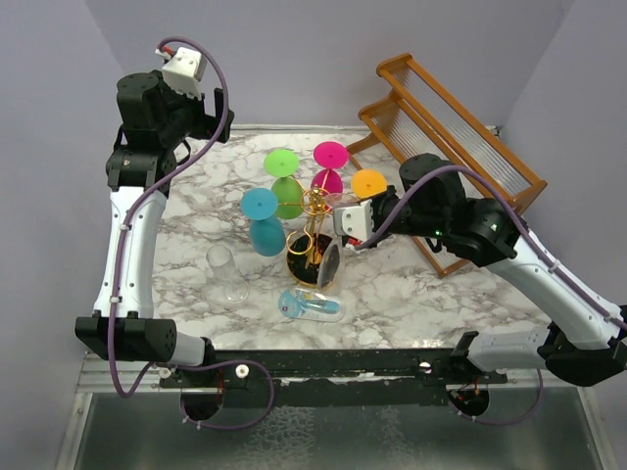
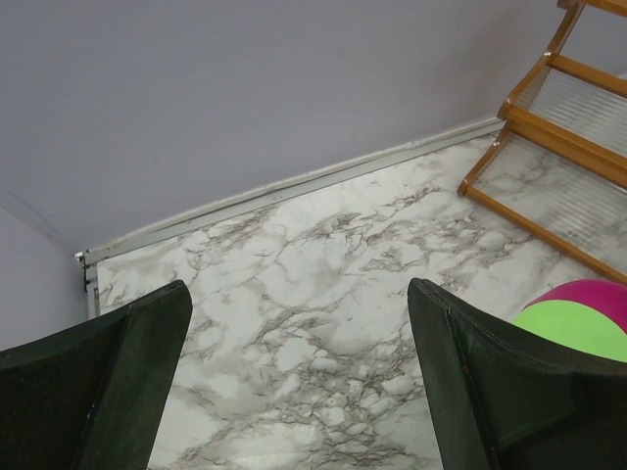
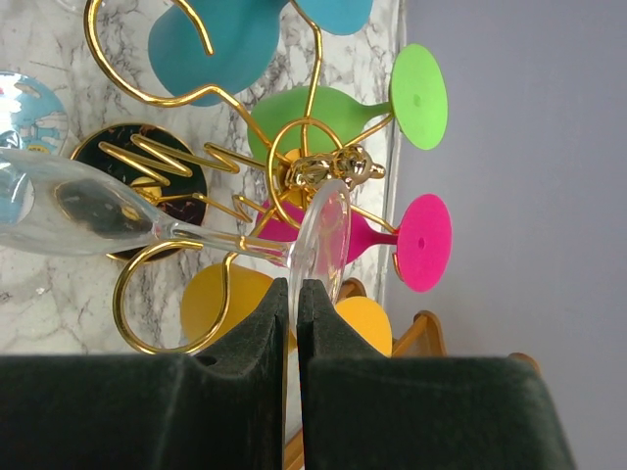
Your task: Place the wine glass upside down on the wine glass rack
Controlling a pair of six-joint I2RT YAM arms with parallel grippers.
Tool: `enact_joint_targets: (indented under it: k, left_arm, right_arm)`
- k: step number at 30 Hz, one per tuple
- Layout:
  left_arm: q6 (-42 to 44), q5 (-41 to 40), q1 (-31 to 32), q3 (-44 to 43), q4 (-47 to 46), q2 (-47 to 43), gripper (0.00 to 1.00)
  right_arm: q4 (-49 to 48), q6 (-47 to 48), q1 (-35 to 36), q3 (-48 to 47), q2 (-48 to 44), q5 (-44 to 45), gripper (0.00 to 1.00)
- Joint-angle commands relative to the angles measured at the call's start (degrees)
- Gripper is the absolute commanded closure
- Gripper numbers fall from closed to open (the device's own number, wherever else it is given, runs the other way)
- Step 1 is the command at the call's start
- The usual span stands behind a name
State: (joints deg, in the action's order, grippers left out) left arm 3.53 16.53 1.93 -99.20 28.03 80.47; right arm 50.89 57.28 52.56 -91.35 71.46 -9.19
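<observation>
Right wrist view: closest in, the right tool (image 3: 295, 290) is pinched fully together on the rim of the clear wine glass's (image 3: 88, 211) foot. The stem and bowl reach away from the pads, toward the wine glass rack's (image 3: 318, 172) black base, so the glass hangs bowl-down.

My reading is that the hanging step is under way. The stem crosses a free gold ring just ahead of the tool. Whether it already sits inside that loop or only passes in front of it cannot be told. The next move calls for sliding the stem through the ring's gap until the foot rests on the wire, then letting go, while staying clear of the orange glass (image 3: 220, 304) right beside the pads.

Farther out hang the green glass (image 3: 294, 113), pink glass (image 3: 421, 242) and blue glass (image 3: 211, 49), the last cut off by the frame edge.

The left tool (image 2: 299, 286) is spread wide and holds nothing, well away over bare worktop (image 2: 294, 323).
</observation>
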Motion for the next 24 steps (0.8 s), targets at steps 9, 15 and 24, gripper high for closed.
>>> enact_joint_targets:
  k: [9,15,24]
  left_arm:
    - [-0.5,2.3,-0.3,0.0,-1.6,-1.0,0.06]
    - [-0.5,2.8,-0.3,0.0,-1.7,-0.9,0.06]
    - [-0.3,3.1,-0.3,0.3,-2.0,-1.0,0.06]
  right_arm:
    - [-3.4,0.7,0.4,2.4,-1.6,4.2,0.99]
    - [-4.5,1.9,0.4,4.1,-2.0,5.0,0.99]
    - [-2.6,6.1,0.4,4.2,-3.4,2.0,0.99]
